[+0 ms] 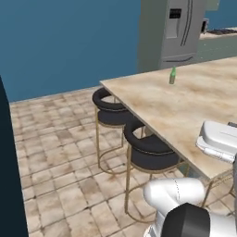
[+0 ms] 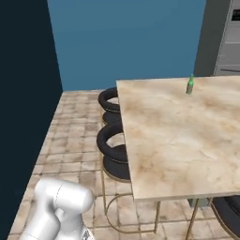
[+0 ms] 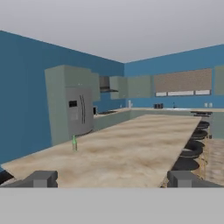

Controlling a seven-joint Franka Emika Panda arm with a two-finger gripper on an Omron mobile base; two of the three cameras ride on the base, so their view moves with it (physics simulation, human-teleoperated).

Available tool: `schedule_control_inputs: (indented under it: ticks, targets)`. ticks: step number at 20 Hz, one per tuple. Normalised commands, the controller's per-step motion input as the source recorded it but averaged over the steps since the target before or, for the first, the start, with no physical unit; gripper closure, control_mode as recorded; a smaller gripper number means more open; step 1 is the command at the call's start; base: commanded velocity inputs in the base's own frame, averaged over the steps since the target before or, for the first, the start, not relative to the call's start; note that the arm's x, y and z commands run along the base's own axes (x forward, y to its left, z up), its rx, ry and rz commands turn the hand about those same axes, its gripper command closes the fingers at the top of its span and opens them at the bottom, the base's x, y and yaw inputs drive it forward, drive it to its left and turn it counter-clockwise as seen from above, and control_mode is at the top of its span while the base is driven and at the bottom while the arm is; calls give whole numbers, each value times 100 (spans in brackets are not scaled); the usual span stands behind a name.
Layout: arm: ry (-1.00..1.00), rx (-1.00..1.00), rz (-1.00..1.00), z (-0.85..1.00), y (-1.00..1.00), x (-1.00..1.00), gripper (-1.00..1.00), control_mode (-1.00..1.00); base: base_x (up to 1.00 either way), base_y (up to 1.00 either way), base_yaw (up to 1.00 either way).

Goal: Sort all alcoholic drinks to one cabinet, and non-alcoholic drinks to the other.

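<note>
Left base view: long marble-look surface (image 1: 185,106) runs from centre to right edge of frame, w/ the green glass bottle (image 1: 172,76) standing upright near its far left corner, upper centre-right of frame, nothing else close to it on the top. Two black round stools w/ gold legs (image 1: 139,139) sit tucked along the near edge, centre of frame, on a tan tiled floor (image 1: 55,148) filling the left half. Steel fridge (image 1: 178,30) is at upper right behind the surface, blue wall (image 1: 69,41) across the upper left. White arm w/ dark joint fills lower right. Right base view: same surface (image 2: 178,136) takes the right half, green bottle (image 2: 190,85) upright by the far edge, upper right of frame; two stools (image 2: 112,136) at the surface's left side, centre; fridge (image 2: 225,42) at top right corner. Hand view: jaws stand wide apart, holding nothing, two dark fingertips (image 3: 41,178) at the bottom left and bottom right w/ the gripper (image 3: 111,179) looking along the length of the surface (image 3: 131,148). Green bottle (image 3: 74,143) is small, left of centre, well apart from the jaws, just in front of the fridge (image 3: 78,111). Row of stools (image 3: 192,148) lines the right side; grey-green cabinets (image 3: 135,86) run along the far blue walls.
</note>
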Motion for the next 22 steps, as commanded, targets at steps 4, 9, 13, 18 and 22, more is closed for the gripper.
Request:
schedule_control_inputs:
  ticks: [4, 9, 13, 18, 22]
  targets:
    - [0, 0, 0, 0, 0, 0, -100, 100, 39, 65, -31]
    - [0, 0, 0, 0, 0, 0, -100, 100, 36, 63, -30]
    - [0, 0, 0, 0, 0, 0, -100, 100, 32, 62, -30]
    - [0, 0, 0, 0, 0, 0, -100, 100, 29, 67, -30]
    - [0, 0, 0, 0, 0, 0, -100, 100, 23, 72, -30]
